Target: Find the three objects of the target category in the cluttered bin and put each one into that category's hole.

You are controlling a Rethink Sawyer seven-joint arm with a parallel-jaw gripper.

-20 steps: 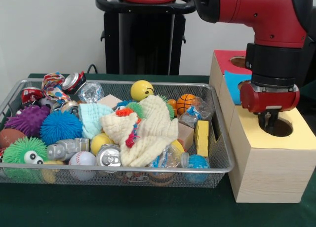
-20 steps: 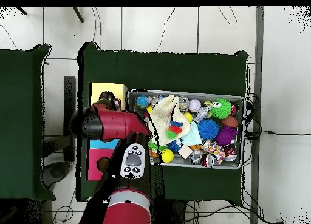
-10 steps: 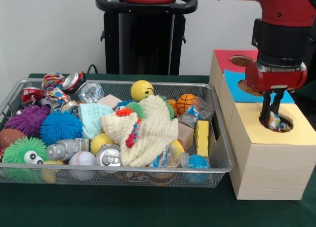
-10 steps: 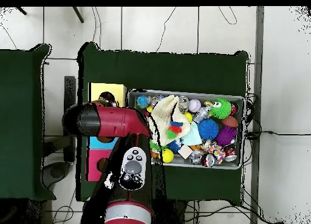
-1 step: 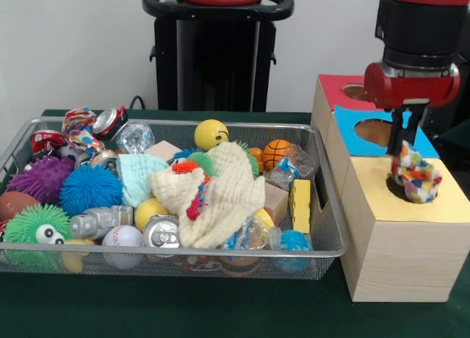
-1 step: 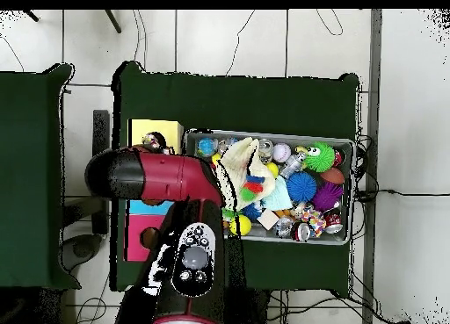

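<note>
Front view: hand (image 5: pixel 403 148) higher, cloth (image 5: pixel 416 178) out.

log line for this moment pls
gripper: above yellow hole, fingers closed on cloth | colourful cloth: bulging from hole | bin: cluttered

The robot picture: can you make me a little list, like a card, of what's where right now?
gripper: above the yellow hole, fingers around the top of the colourful cloth
colourful cloth: bunched, sitting half in the yellow hole, half sticking out
yellow hole: in the nearest section of the wooden box
other sections: blue in the middle, red farthest
wire bin: full of toys
in the bin: cream cloth, blue spiky ball, yellow smiley ball, silver can
</note>
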